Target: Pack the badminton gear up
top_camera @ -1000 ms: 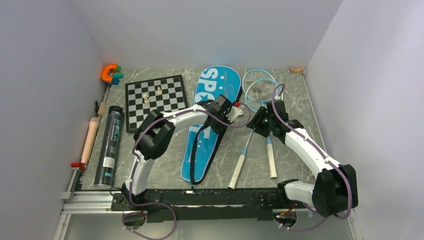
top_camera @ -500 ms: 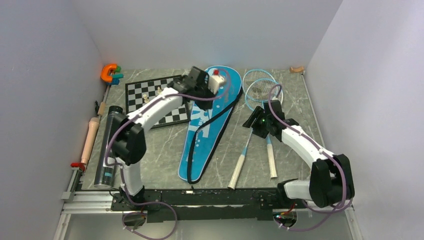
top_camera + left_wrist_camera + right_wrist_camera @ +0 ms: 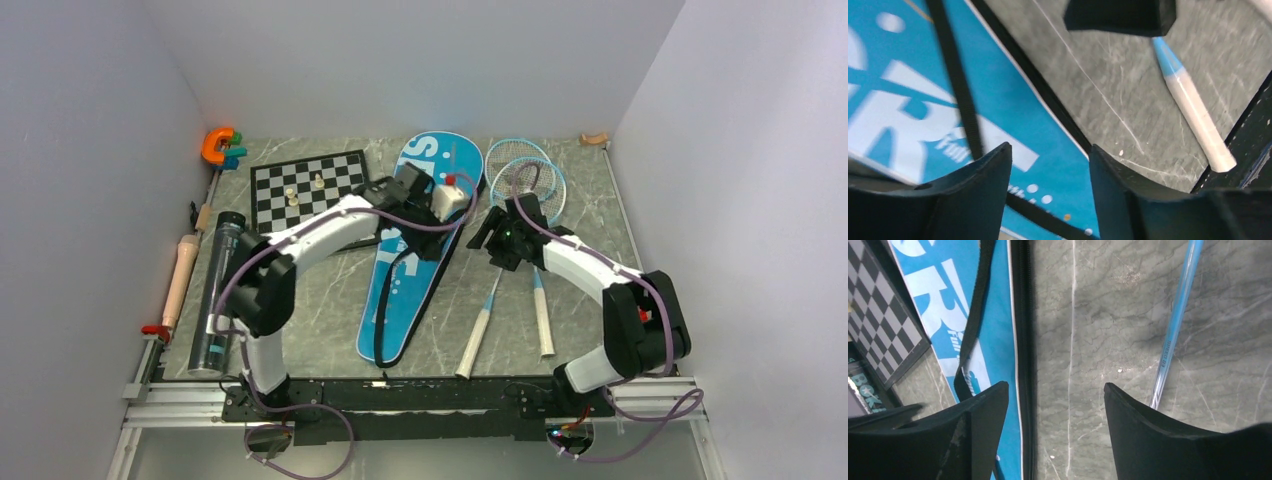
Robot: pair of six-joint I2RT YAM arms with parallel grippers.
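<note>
The table [image 3: 330,320] is boxed in by walls on the left, back and right, with the arm rail along its near edge. The blue bag [image 3: 405,300] lies lengthwise down the middle, its black strap [image 3: 383,310] loose along its near half. A bare strip of table runs between the bag's right edge and the two rackets [image 3: 530,185]. Their heads overlap near the back and their handles point toward the near edge. More bare table lies between the rackets and the right wall. The black tube [image 3: 218,295] lies along the left edge, well apart from both tools, with the chessboard [image 3: 305,190] beyond it toward the bag. The left tool [image 3: 452,200] hovers over the bag's right edge, fingers apart, holding nothing. The right tool [image 3: 490,235] hangs over the bare strip just beside the racket shafts, jaws wide and empty.
</note>
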